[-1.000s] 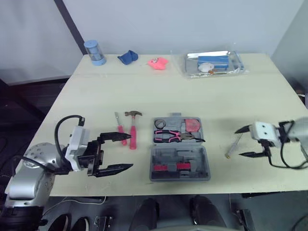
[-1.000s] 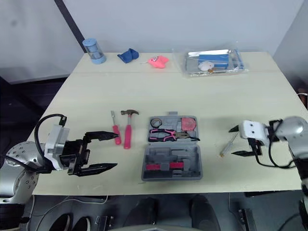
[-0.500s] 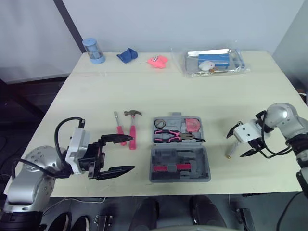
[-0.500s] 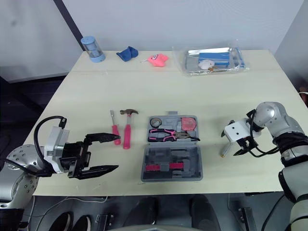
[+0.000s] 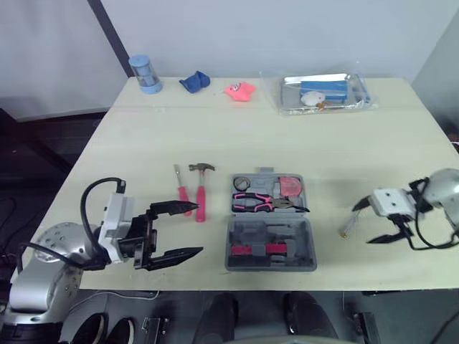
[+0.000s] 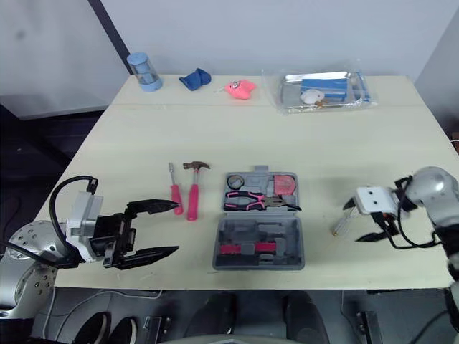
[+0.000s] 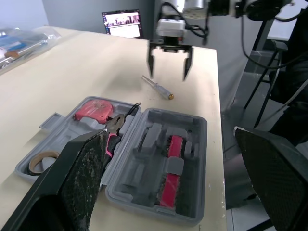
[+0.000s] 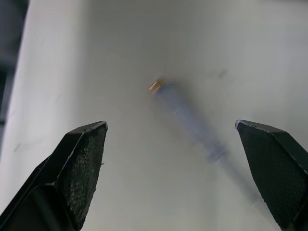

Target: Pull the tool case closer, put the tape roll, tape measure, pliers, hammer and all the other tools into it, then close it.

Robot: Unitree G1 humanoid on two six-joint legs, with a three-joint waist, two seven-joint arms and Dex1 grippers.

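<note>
— Right end effector has moved, do you see? Half a second ago it was nearer to the clear-handled screwdriver. Now it has gone back a little toward the right edge of the table. Its fingers are wide open and hold nothing.

— And the screwdriver itself?

— It lies in the same place, to the right of the tool case and apart from it. I think the arm is only lining up, so the grasp is not yet made.

— What about the left side?

— Left end effector has not changed. It is open and empty, near the front edge, just beside the handles of the hammer and the pink-handled screwdriver.

— So the task is maybe half done?

— I would say so. The case is open near the front. The pliers, tape measure and tape roll are already inside. Three tools are still out, and then comes the closing.

— And the table and the room?

— The table is pale and flat. At the far edge stand a blue canister, a blue cloth, a pink toy and a clear packet. Behind them is a plain grey wall, and off to the side a lit screen.
</note>
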